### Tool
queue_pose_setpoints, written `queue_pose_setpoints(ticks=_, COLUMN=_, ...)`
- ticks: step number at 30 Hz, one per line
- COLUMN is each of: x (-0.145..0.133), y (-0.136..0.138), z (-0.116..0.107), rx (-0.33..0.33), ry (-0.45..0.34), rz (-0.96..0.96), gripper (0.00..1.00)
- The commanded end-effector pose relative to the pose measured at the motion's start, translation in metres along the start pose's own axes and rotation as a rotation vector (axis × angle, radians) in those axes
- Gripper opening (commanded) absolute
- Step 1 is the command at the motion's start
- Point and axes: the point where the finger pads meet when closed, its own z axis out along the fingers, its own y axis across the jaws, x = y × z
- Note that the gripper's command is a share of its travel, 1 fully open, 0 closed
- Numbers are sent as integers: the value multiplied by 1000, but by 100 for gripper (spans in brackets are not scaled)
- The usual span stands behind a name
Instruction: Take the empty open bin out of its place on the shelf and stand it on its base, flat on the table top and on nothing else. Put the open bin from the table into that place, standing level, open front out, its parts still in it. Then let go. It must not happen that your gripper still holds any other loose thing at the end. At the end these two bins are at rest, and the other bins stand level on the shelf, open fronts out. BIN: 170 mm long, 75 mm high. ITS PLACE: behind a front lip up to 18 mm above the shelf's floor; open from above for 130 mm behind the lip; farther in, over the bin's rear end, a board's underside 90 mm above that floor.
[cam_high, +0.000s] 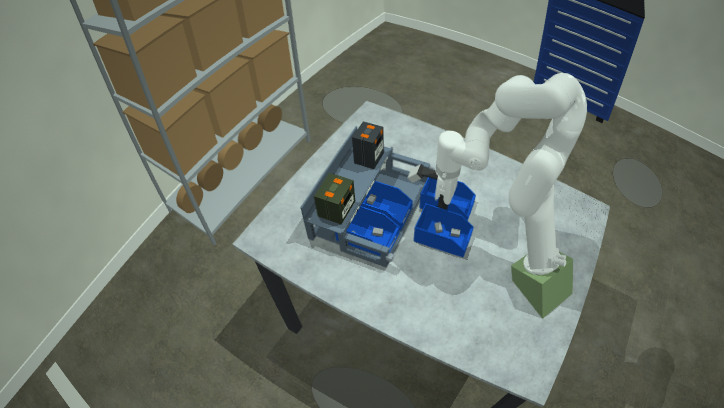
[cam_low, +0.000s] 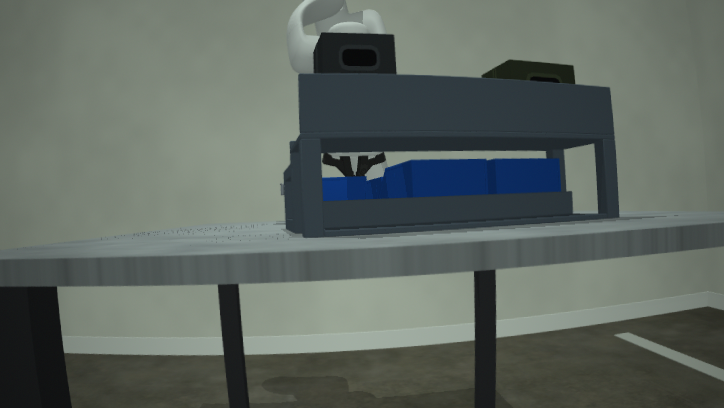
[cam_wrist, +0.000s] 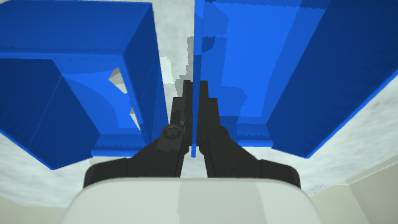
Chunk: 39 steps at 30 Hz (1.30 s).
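We've got the gripper (cam_high: 442, 202) (cam_low: 355, 174) (cam_wrist: 195, 94) pinching a side wall of the empty open bin (cam_high: 463, 200) (cam_wrist: 260, 60), fingers pressed in on both faces. That bin's out over the table (cam_high: 455, 324) (cam_low: 354, 261) (cam_wrist: 370, 107), right beside the open bin with parts (cam_high: 440, 243) (cam_wrist: 90, 30), while two other bins sit in the shelf (cam_high: 367, 251) (cam_low: 455, 106).
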Motion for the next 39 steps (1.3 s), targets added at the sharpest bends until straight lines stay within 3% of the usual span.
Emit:
queue_pose_setpoints(ticks=1, x=1, y=0, z=-1, rx=0, ry=3, rz=0, gripper=0)
queue_pose_setpoints(ticks=32, x=1, y=0, z=-2, rx=-1, ry=3, rz=0, gripper=0)
queue_pose_setpoints(ticks=39, x=1, y=0, z=-11, rx=-1, ry=3, rz=0, gripper=0)
